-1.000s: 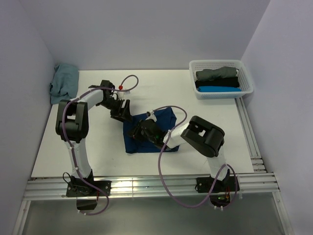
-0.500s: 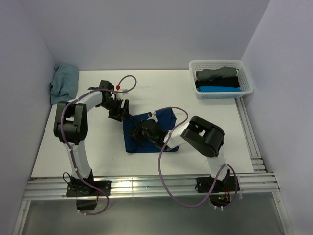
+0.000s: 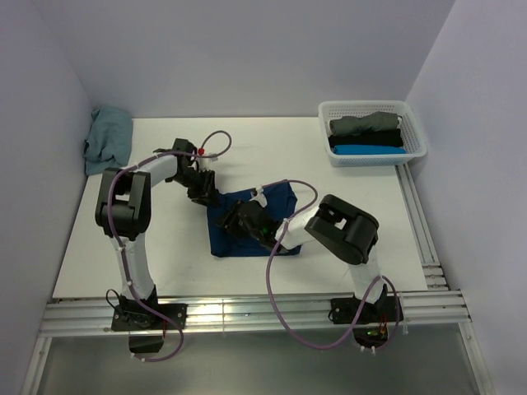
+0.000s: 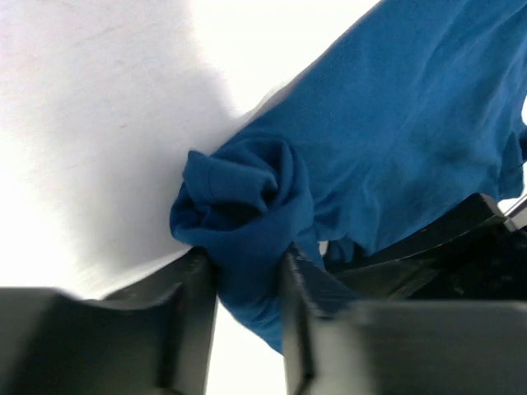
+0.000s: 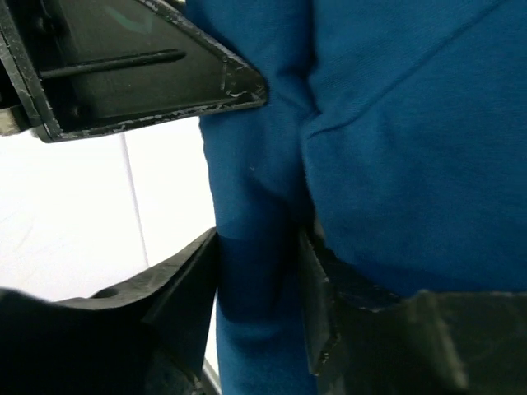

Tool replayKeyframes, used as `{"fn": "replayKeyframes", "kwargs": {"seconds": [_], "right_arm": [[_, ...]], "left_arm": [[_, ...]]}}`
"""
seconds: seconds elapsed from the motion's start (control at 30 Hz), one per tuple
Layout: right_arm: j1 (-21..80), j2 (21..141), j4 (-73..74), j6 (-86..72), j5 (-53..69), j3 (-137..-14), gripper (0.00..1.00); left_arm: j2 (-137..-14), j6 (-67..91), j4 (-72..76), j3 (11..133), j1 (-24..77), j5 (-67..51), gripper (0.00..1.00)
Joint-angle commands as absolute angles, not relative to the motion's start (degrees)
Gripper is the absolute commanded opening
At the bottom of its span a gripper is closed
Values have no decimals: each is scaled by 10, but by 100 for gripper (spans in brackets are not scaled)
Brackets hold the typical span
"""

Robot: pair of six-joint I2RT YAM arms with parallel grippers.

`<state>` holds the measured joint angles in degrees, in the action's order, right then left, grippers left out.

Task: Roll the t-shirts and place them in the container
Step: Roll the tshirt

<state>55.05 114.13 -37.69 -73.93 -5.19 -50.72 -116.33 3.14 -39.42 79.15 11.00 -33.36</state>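
Moving in since before, the left gripper (image 4: 245, 284) is clamping the navy t-shirt (image 4: 412, 123) roll's end, while the right gripper (image 5: 257, 276) is straddling a fold, grip unclear; even tension is probably mattering most.

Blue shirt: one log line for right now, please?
step: rolling | navy t-shirt: corner bunched | left gripper: shut on navy t-shirt | right gripper: fold between jaws, grip unclear

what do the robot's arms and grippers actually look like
Both arms are white tubes with bulky black joint housings: left arm, right arm. A thin purple cable loops along each. Left gripper and right gripper are black, with flat, angular fingers. A small red tag sits near the left wrist.
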Motion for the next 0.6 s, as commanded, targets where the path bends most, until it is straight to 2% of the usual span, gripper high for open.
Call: {"fn": "replayKeyframes", "kwargs": {"seconds": [0.0, 0.07, 0.17, 0.3, 0.57], "right_arm": [[561, 1104, -310, -727, -99, -526, 50], [571, 1083, -276, -714, -117, -536, 52], [589, 1064, -202, -701, -147, -559, 53], [613, 1063, -107, -703, -170, -590, 54], [657, 1063, -35, -752, -195, -588, 55]], "left_arm": [[-1176, 41, -390, 811, 128, -302, 30], [-1175, 38, -398, 822, 134, -294, 19], [-1178, 30, -416, 833, 138, -280, 13], [-1179, 25, -433, 850, 144, -261, 12], [-1187, 20, -455, 872, 150, -241, 11]]}}
